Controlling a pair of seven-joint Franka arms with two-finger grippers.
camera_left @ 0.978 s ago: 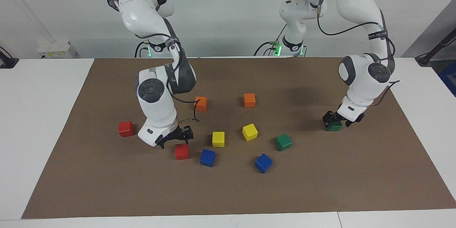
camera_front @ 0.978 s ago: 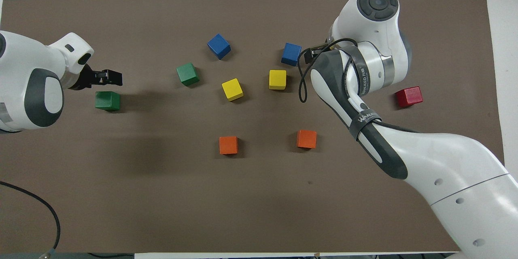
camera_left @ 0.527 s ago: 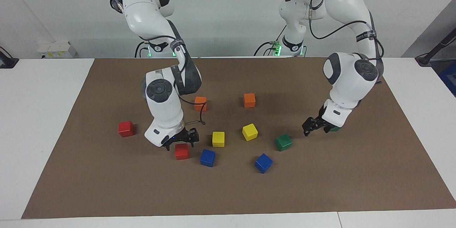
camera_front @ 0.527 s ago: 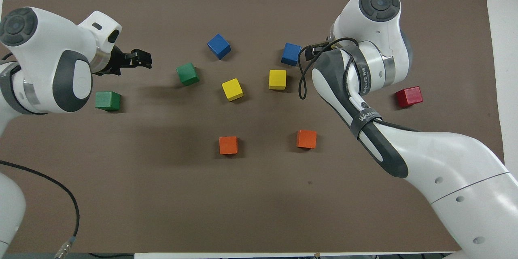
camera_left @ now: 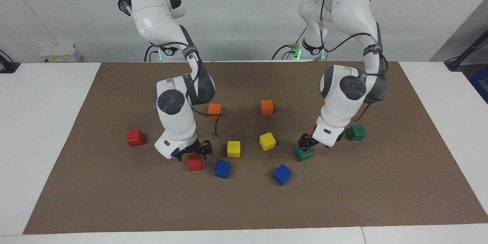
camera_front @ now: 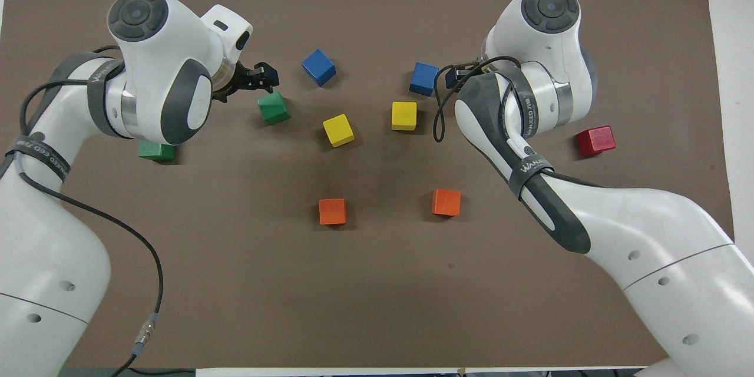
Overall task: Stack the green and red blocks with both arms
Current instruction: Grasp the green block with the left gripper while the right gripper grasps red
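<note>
Both grippers are low over the brown mat (camera_left: 381,183) with their jaws spread and nothing held. Left gripper (camera_left: 307,142) is just above one green block (camera_left: 303,153), at the side of it away from the robots. Second green block (camera_left: 356,132) lies free toward the left arm's end of the table, near the left arm's wrist. Right gripper (camera_left: 195,151) hangs directly over a red block (camera_left: 194,162), fingers on either side of its top; whether they touch it I cannot tell. Second red block (camera_left: 135,137) sits apart toward the right arm's end.

Around them lie other cubes: a blue cube (camera_left: 222,168) just beside the red block under the right gripper, a yellow cube (camera_left: 233,148) near it, a second yellow cube (camera_left: 267,141) and a second blue cube (camera_left: 282,174) near the green block under the left gripper. Two orange cubes (camera_left: 266,107) lie nearer to the robots.

The mat covers a white table (camera_left: 42,122), with a pale wall at the robots' end.

In the overhead view the right arm's wrist hides the red block below it, and the left arm's wrist covers part of the free green block (camera_front: 154,152); the facing view shows both cubes.
</note>
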